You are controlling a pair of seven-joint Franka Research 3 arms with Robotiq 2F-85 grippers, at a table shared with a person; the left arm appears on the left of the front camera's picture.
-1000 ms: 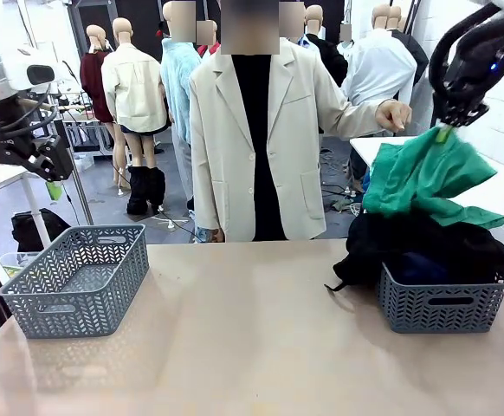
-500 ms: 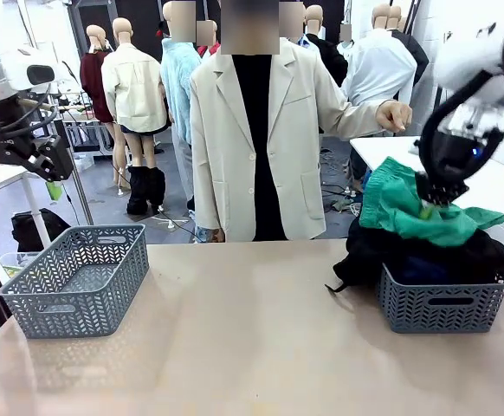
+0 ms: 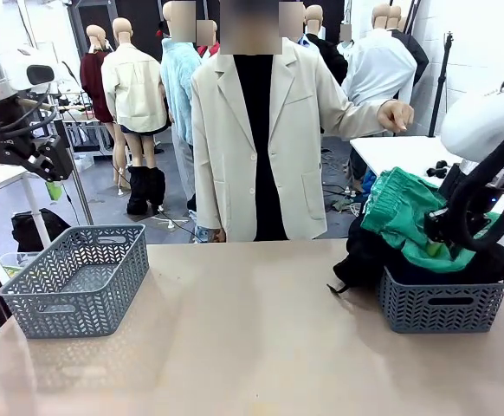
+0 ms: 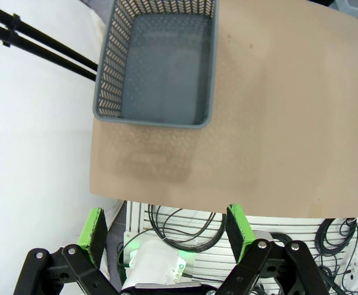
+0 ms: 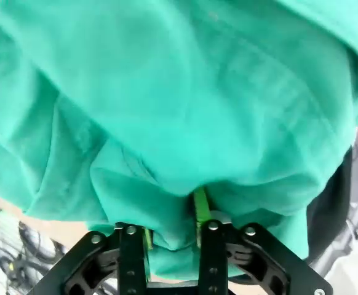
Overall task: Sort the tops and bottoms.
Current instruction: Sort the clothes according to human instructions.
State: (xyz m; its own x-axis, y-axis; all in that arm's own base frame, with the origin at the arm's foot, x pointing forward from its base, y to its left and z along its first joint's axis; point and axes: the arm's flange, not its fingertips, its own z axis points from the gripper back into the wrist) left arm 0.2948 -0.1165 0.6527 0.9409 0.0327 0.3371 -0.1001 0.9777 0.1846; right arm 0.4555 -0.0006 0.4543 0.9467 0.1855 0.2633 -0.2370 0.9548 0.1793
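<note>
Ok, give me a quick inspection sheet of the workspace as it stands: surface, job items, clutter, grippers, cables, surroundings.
Surface: tan table, bare between the baskets.
Job's things: green shorts lying on dark clothes heaped in the right basket; left basket holds nothing.
Clutter: nothing seen.
Grippers: right gripper down at the shorts, green fabric between its fingers, grip unclear; left gripper open, off the table's edge.
Cables: loops below the table edge.
Surroundings: person in a cream jacket at the far side.

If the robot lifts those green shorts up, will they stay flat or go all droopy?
Probably droopy. The green shorts lie crumpled in folds over the dark clothes in the right basket, so they look soft and floppy. Likely light too: the right gripper has just a small fold of cloth between its fingers.
</note>
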